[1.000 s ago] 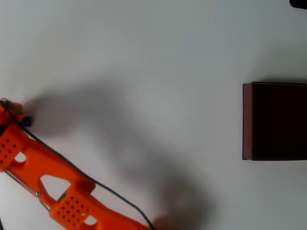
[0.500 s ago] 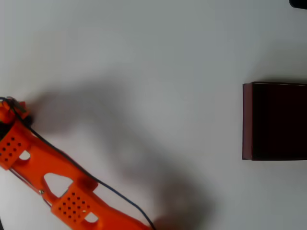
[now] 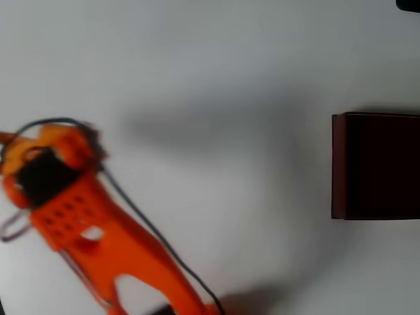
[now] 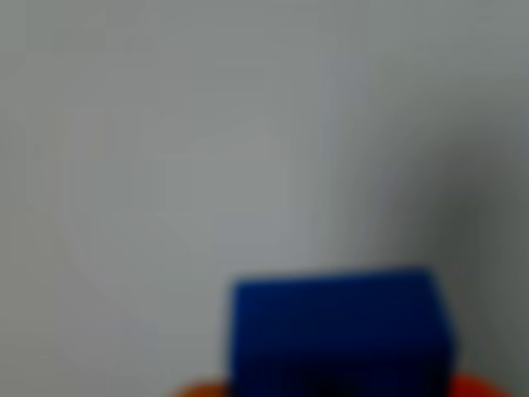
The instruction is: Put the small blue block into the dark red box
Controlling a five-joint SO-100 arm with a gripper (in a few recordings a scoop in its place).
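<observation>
In the wrist view the small blue block sits large and blurred at the bottom middle, with orange fingertips showing at either side of its base. My gripper is shut on it, with the pale table blurred beyond. In the overhead view the orange arm reaches from the bottom edge up to the left, and my gripper is blurred at its far end; the block is hidden beneath it there. The dark red box, near-black inside, stands at the right edge, far from the gripper.
The pale grey table lies bare between arm and box. A black cable runs along the arm. A small dark object sits in the top right corner. The arm's shadow falls across the table's middle.
The arm has lifted away from the left edge and swung right, its head now larger and blurred in the overhead view. Its shadow has shifted up and right. The box has not moved.
</observation>
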